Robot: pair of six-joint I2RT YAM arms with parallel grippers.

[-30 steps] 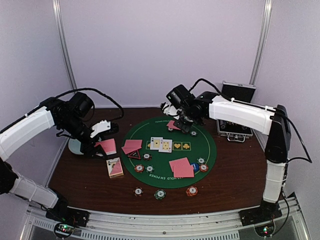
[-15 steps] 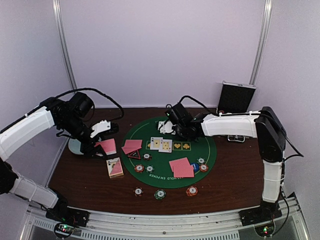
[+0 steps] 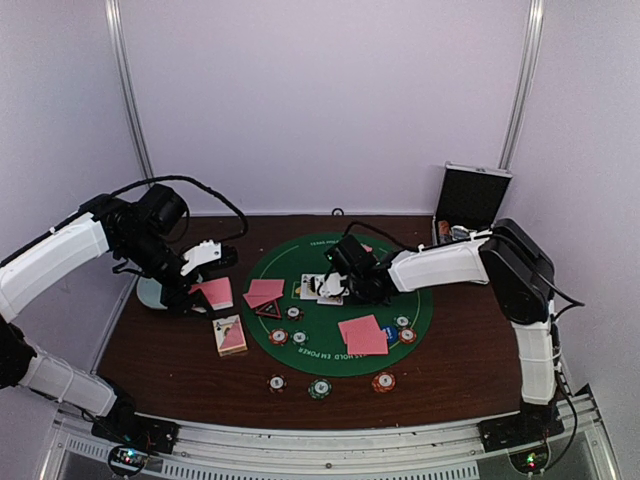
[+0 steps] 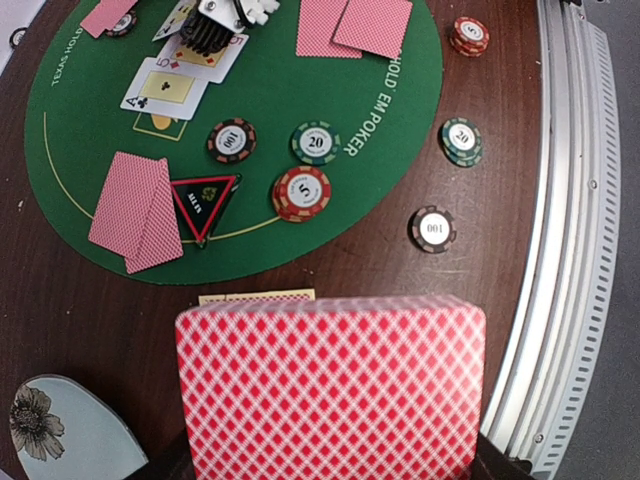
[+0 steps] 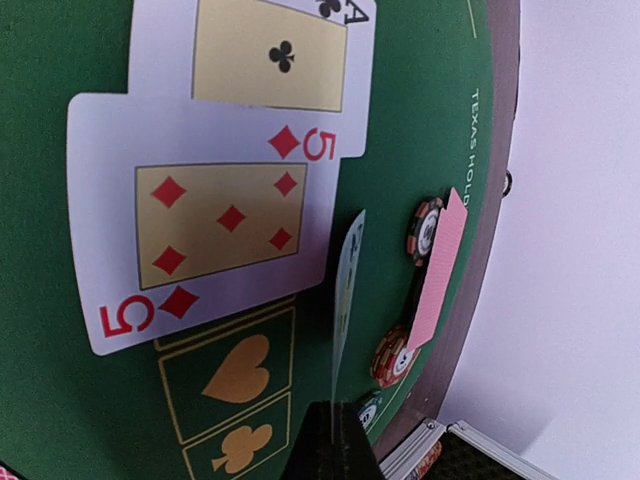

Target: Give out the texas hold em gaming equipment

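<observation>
Since I'm going front to back: three striped chips (image 3: 319, 388) sit on bare wood near the front rail, off the mat. Then comes the round green mat (image 4: 290, 95), with one face-down pair (image 3: 363, 335) on its near right, a blue button (image 3: 390, 333) just beside that, and a cluster of chips (image 4: 301, 193) next to the black triangular marker (image 4: 203, 203). Behind the marker lies a second pair (image 4: 135, 210). Off the mat on the left, the left claw (image 3: 192, 290) is clamped on the deck (image 4: 330, 385), held above the worktop (image 3: 470, 350) near a pale blue dish (image 4: 60, 440). Mid-mat, the ace of clubs (image 5: 270, 55) and five of diamonds (image 5: 225, 215) lie face up, overlapping a bit. The right claw (image 5: 328, 440) is pinched shut on a single card (image 5: 345, 290), seen edge-on right beside the five and the printed heart slot (image 5: 235, 375). Another pink-backed card (image 4: 105, 14) peeks in at the far side.

My read: hands and chips look dealt, and the board is two cards in with a third about to land, so the remaining board cards are what's left. The surface is dark brown wood under green felt. An open metal case (image 3: 470, 205) stands far right, with plain pale walls and metal uprights behind
</observation>
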